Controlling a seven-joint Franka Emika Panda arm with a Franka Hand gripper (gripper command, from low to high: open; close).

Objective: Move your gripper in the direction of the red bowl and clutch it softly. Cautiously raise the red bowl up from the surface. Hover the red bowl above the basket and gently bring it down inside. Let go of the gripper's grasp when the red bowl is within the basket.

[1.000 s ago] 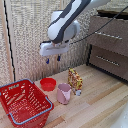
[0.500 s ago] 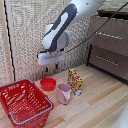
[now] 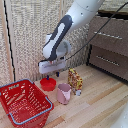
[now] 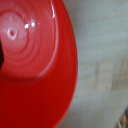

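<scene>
The red bowl (image 3: 48, 85) sits on the wooden floor in front of the slatted wall. My gripper (image 3: 48, 76) hangs straight down right over it, its short dark fingers just above the bowl's rim and apparently open, holding nothing. In the wrist view the red bowl (image 4: 30, 60) fills most of the picture from very close, and a dark sliver of one fingertip (image 4: 1, 56) shows at the picture's edge. The red basket (image 3: 30, 106) with a grey-blue rim stands on the floor at the exterior view's left, close to the bowl.
A pink cup (image 3: 63, 93) stands just to the exterior view's right of the bowl, with a small yellow and orange toy (image 3: 75, 81) behind it. A dark wooden drawer unit (image 3: 109, 45) fills the exterior view's right. A black cable hangs from the arm.
The arm has come straight down, bringing the gripper from well above the floor to just over the red bowl. Bowl, cup and basket have not moved.
</scene>
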